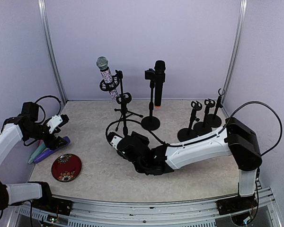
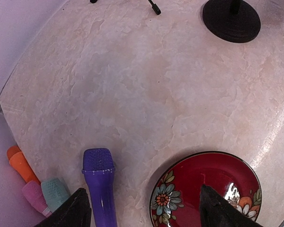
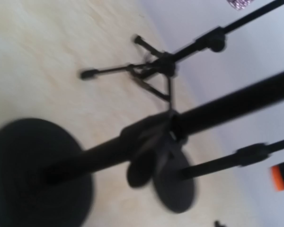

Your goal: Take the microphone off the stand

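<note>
A sparkly silver-headed microphone (image 1: 105, 73) sits tilted in the clip of a tripod stand (image 1: 124, 111) at the back. A black microphone (image 1: 159, 80) stands in a round-based stand (image 1: 150, 123) beside it. My right gripper (image 1: 117, 141) is above the table at the pole of a stand with an empty clip (image 1: 124, 98). Its fingers do not show. The blurred right wrist view has that stand's pole (image 3: 217, 106) and base (image 3: 33, 175) close in front. My left gripper (image 2: 149, 213) hangs open over the table, with a purple microphone (image 2: 100, 184) lying by its left finger.
A red flowered plate (image 2: 213, 184) lies under my left gripper's right finger. Teal, pink and orange microphones (image 2: 38, 189) lie by the left wall. Three empty stands (image 1: 202, 126) are grouped at the back right. A cable (image 1: 255, 106) loops over the right arm.
</note>
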Robot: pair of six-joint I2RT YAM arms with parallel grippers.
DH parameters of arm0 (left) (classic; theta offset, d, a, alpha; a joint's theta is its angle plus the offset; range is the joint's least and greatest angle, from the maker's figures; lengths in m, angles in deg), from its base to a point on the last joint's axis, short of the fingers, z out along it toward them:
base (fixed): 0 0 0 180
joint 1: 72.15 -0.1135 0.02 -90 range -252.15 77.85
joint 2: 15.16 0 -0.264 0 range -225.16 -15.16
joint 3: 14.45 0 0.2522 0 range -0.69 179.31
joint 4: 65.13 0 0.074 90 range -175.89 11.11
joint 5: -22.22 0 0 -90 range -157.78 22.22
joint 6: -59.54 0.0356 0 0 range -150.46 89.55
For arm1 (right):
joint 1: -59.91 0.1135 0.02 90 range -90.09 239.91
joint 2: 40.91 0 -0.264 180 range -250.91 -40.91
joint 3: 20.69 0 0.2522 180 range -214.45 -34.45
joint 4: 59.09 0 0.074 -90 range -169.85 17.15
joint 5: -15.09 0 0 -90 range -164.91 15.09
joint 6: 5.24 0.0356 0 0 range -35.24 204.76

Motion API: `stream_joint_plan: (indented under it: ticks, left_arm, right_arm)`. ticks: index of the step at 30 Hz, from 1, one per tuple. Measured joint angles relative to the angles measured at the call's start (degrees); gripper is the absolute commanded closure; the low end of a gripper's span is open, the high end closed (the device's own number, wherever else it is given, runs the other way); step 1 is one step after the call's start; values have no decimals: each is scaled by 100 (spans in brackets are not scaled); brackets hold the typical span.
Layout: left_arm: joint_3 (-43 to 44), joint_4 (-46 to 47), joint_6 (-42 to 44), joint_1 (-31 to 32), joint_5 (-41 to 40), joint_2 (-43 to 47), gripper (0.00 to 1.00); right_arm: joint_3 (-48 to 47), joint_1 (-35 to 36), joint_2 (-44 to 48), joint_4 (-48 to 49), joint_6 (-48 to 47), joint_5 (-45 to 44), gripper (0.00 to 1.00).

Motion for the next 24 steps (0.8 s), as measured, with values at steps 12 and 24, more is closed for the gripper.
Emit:
stream_joint_plan:
  ticks: [12,24]
  left_arm:
    - [44,-92,-9,24,7,0,23]
    - [223,-188,-35,33,61,0,23]
  right_arm:
    - [1305,-789,2695,-520,4063,2809,22]
    - [-103,-935,1598,-1014,3807,3379,5]
